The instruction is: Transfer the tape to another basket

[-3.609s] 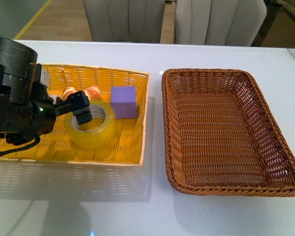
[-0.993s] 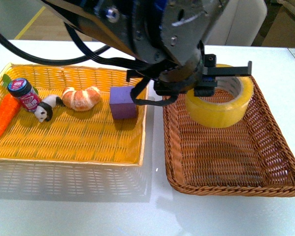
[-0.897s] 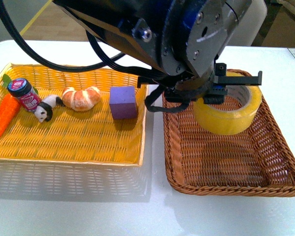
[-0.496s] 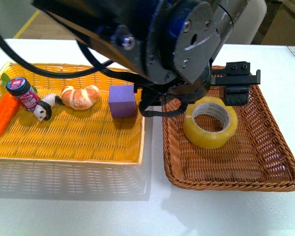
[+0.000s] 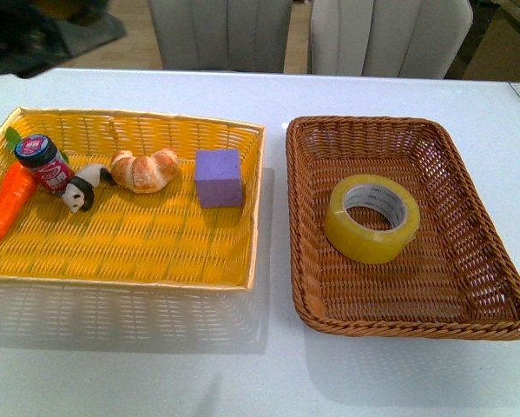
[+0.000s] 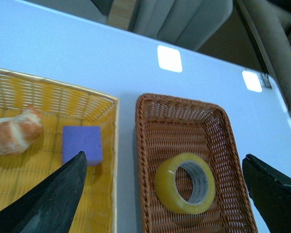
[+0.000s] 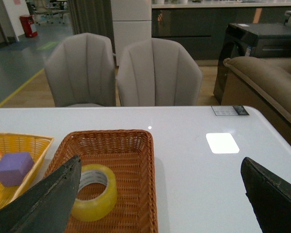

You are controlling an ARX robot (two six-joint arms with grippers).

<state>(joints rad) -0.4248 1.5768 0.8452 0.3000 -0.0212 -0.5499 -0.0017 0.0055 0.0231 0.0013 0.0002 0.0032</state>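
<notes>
Front view first, operator: your tape lies flat on the floor of the brown basket, hole up, nothing touching it, so by my read the move itself is done and all that's left is parking the arms. The roll is a glossy, translucent yellow band around a white core; the basket is tight dark wicker, rectangular with rounded corners and a fat braided rim. Beside it sits the yellow basket, a finer, brighter weave, holding a purple block, a bun, a small panda figure, a red jar and a carrot, all on a smooth white table. Neither gripper is clear here; only a dark blur in the far corner. Over to your left wrist view: the left gripper has its fingers spread wide, holding nothing, with the tape in plain sight between them down in the basket, and the block and bun off to the side. Now your right wrist view: the right gripper is likewise splayed apart and empty, looking from well back at the tape resting in the basket, with grey padded chairs beyond the table.
</notes>
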